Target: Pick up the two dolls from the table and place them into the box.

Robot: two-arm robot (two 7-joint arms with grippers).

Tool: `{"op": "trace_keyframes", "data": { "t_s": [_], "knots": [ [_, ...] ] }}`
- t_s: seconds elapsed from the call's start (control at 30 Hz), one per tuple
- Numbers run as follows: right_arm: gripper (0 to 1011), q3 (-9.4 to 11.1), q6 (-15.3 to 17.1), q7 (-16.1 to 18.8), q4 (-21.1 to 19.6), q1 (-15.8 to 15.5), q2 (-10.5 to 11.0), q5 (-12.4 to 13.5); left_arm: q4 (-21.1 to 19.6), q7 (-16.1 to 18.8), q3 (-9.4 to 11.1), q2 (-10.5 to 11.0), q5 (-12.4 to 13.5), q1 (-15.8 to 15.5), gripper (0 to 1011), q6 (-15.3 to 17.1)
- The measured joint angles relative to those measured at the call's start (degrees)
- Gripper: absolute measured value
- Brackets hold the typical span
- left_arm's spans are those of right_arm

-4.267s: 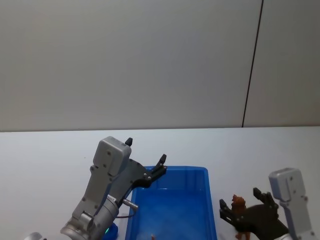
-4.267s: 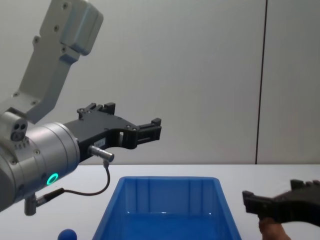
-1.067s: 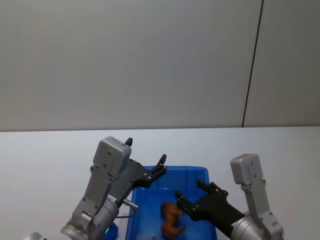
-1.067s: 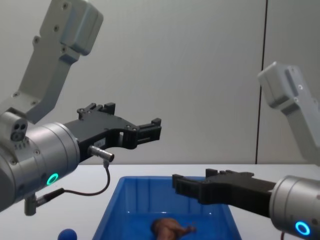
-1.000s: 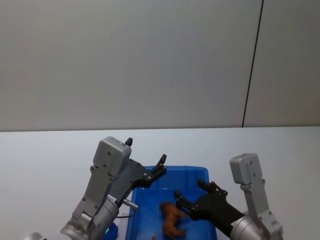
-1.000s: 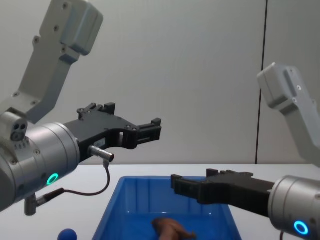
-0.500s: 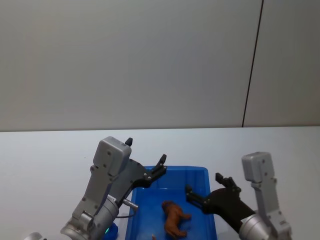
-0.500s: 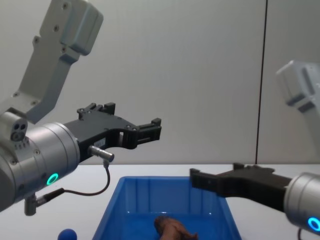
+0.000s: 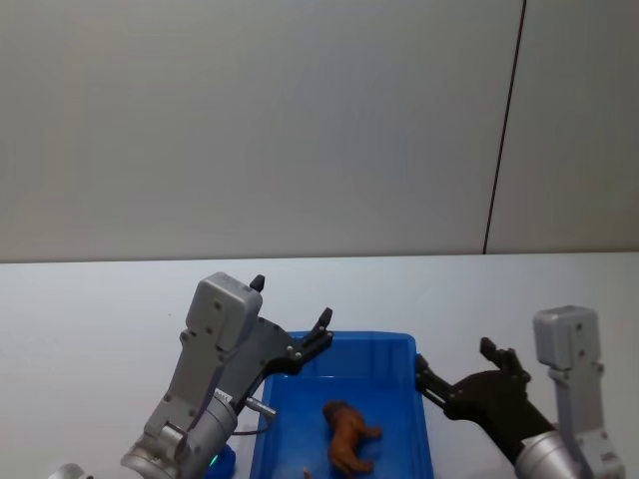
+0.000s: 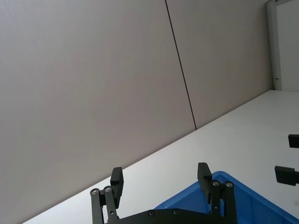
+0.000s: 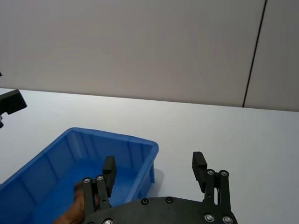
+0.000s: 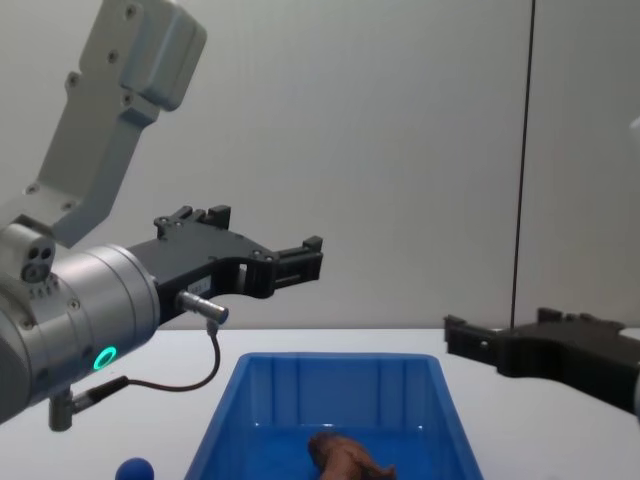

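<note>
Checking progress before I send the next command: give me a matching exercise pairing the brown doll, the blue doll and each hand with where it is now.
Things:
1. brown doll
2. blue doll
3. left hand
4. right hand

Places and states:
A. open, to the right of the box
B. lying inside the box
C. on the table, left of the box
D. open, raised by the box's left side

Pairs: 1-B, 2-C, 3-D, 4-A
</note>
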Motion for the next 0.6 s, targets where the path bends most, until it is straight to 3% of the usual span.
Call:
{"op": "trace_keyframes", "data": {
  "t_s": [0.6],
  "knots": [
    [1001,0.9,-0.6,-3.4,-2.8,-2.1,1.3,0.6,-0.4,-0.1,-0.3,0.5,-0.2,0.3,1002,1.1]
  ]
}}
